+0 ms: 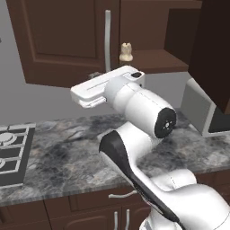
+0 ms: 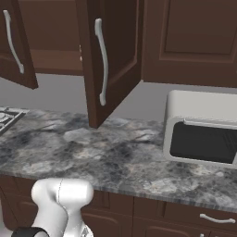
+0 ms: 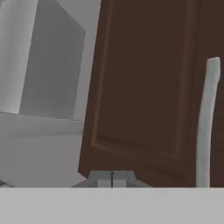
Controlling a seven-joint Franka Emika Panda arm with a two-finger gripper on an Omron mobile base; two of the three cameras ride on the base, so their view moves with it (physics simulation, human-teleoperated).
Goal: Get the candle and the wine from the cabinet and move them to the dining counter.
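Note:
The candle (image 1: 126, 52), small and cream, stands on the inner shelf of the open dark brown cabinet (image 1: 155, 60), just right of a silver bar handle (image 1: 108, 40). My gripper (image 1: 95, 74) is raised in front of the cabinet, below and left of the candle and apart from it. In the hand view its fingertips (image 3: 112, 179) are pressed together with nothing between them, facing a cabinet door (image 3: 144, 87) with its handle (image 3: 205, 122) at the right. The wine and the dining counter are out of view.
An open cabinet door (image 2: 111, 60) swings out over the marbled counter (image 2: 115, 157). A white microwave (image 2: 201, 134) stands at the counter's right end and a stove (image 1: 11, 152) at its left. Lower drawer cabinets (image 2: 185, 213) run beneath.

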